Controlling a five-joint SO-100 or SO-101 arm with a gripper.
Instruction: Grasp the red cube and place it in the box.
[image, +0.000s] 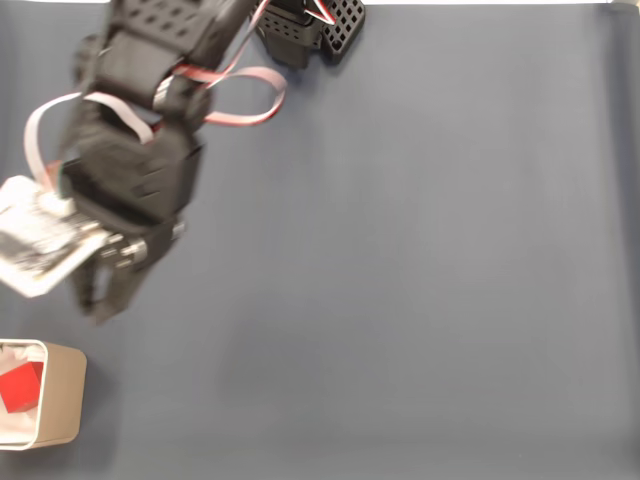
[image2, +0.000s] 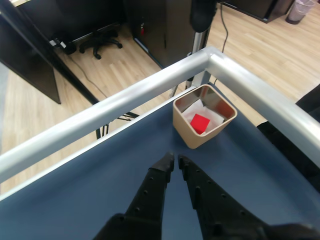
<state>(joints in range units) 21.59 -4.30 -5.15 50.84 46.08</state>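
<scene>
- While the red cube lies inside the box at the table corner, nothing grips it.
- Gripper: fingers slightly apart, empty, near the box.

Gripper: black plastic, matt, its fingers pierced with small round holes and tips nearly meeting. Just ahead of the tips, the box is showing smooth tan walls with a dull sheen and a white, paper-like lining. The red cube inside it is reading as matt, plain-faced. The table surface under the gripper is appearing as a matt blue-grey mat, smooth. Beyond the box, the rail is looking like brushed metal, softly reflective. Farther off, the floor is presenting as light wood planking.
</scene>
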